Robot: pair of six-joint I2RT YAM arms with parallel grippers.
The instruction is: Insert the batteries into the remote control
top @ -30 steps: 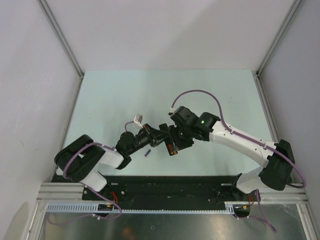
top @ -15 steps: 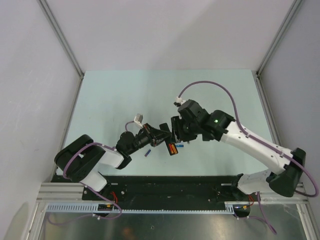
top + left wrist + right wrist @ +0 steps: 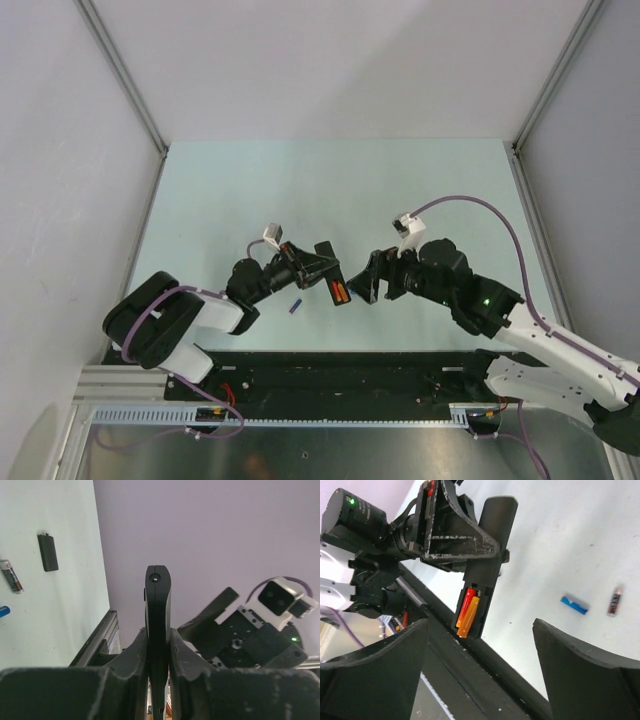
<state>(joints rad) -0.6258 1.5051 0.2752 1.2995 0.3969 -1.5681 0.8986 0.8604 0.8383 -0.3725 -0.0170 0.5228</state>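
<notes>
Two orange-red batteries (image 3: 466, 611) sit side by side in the recess of the remote control (image 3: 490, 555), at the end jutting past the left pincer (image 3: 312, 268), which is clamped on the remote's middle. The right pincer (image 3: 372, 280), fingers apart, hangs just beside the remote without touching it. A blue cylinder (image 3: 574, 605) lies on the tabletop (image 3: 560, 540) near the left pincer.

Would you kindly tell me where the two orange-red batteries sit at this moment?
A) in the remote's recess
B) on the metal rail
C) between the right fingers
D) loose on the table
A: the right wrist view shows both batteries side by side in the open recess of the remote control, which the left gripper clamps.
</notes>
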